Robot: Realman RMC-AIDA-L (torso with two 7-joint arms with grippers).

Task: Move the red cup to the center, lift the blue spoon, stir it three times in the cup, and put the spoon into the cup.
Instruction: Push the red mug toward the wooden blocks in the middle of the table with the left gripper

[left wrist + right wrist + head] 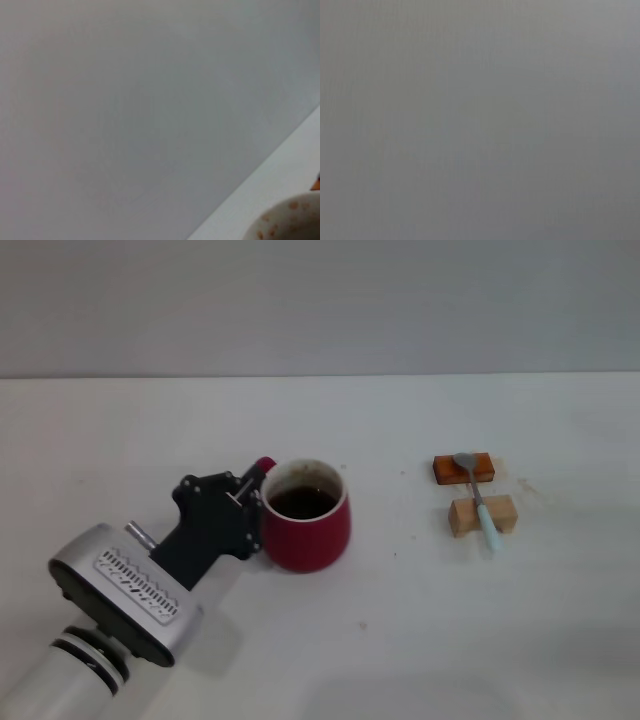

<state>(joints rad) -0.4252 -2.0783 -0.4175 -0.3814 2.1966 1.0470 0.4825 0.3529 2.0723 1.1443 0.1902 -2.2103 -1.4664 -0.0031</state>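
One arm is at work: the left tool [250, 502] sits at the cup's [307, 516] left side, at the handle; whether it pinches the handle cannot be told. The cup stands on the bench [400, 640] slightly left of centre, so the first step appears under way or nearly done. The spoon [478, 498] lies untouched across two wooden blocks [482, 516] at right; lifting, stirring and placing remain. The right tool is out of view.

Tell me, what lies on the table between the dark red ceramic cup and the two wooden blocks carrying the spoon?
Nothing: in the head view only bare white table separates the red cup from the blocks.
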